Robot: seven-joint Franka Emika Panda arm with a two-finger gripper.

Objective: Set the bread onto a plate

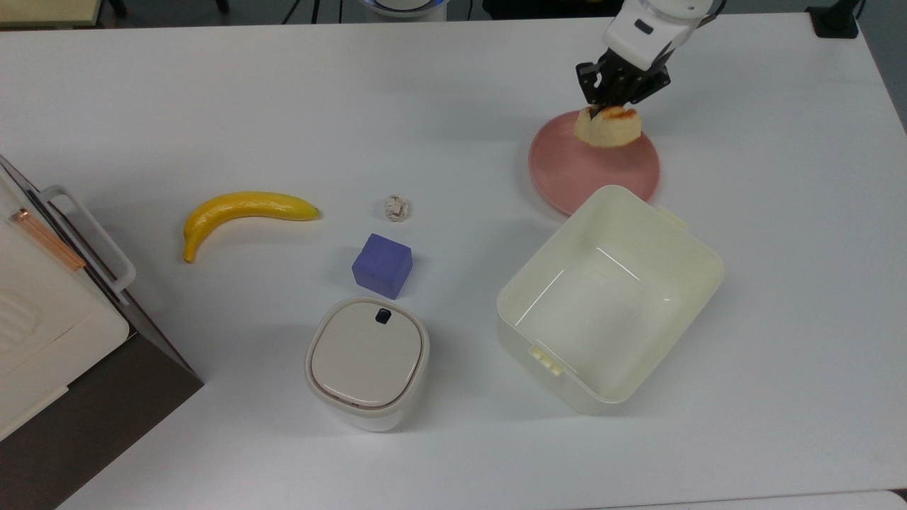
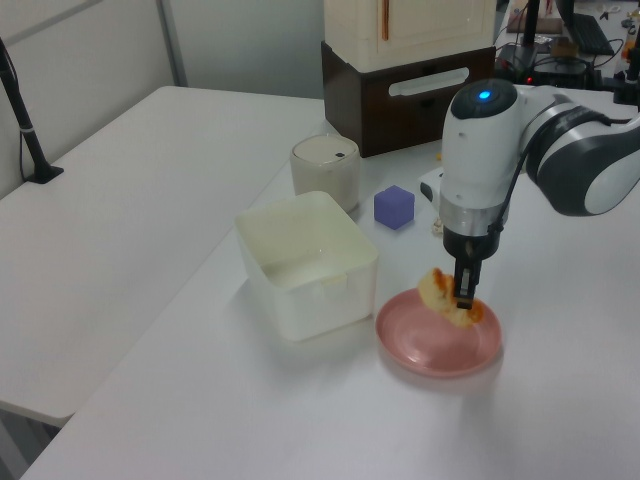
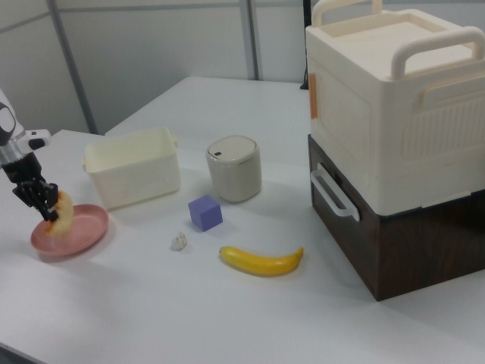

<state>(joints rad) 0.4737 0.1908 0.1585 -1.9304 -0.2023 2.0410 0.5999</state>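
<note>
My gripper [image 1: 611,108] [image 2: 464,300] [image 3: 47,208] is shut on the bread [image 1: 608,127] [image 2: 442,293] [image 3: 63,212], a small cream loaf with an orange-brown top. The bread hangs tilted just over the pink plate [image 1: 581,170] [image 2: 432,345] [image 3: 79,231], above its far part in the top view. Whether the loaf touches the plate I cannot tell.
A cream rectangular tub [image 1: 609,297] [image 2: 305,262] [image 3: 134,164] stands right beside the plate. Further off lie a banana [image 1: 241,210] [image 3: 261,260], a purple cube [image 1: 382,265] [image 2: 394,206], a crumpled paper ball [image 1: 397,207], a lidded white canister [image 1: 367,361] and a large cream box [image 3: 386,98].
</note>
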